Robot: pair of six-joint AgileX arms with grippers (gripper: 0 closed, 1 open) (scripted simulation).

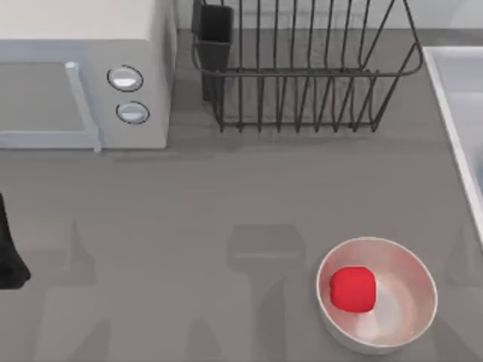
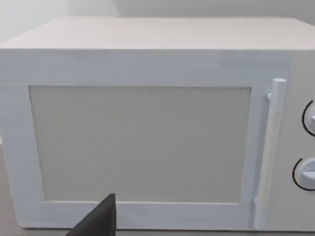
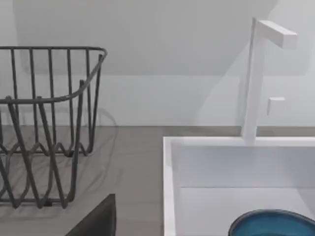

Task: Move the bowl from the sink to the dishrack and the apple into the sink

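The teal-blue bowl (image 3: 272,224) lies in the sink (image 3: 169,187), and the right wrist view catches just its rim. In the top view the sink (image 1: 447,90) runs along the right edge. The black wire dishrack (image 1: 302,68) stands at the back centre with its cutlery cup (image 1: 215,34) at the left corner, and nothing lies in the rack. The red apple (image 1: 353,289) rests inside a white bowl (image 1: 400,332) at the front right. My left arm (image 1: 9,256) sits at the far left edge, its gripper (image 2: 97,221) facing the microwave. My right gripper (image 3: 97,220) is before the sink and rack.
A white microwave (image 1: 83,75) fills the back left, door shut, with its handle (image 2: 268,152) and two knobs (image 1: 125,78) toward the table's middle. A white faucet (image 3: 253,78) rises behind the sink. Bare grey tabletop (image 1: 189,226) lies between microwave, rack and white bowl.
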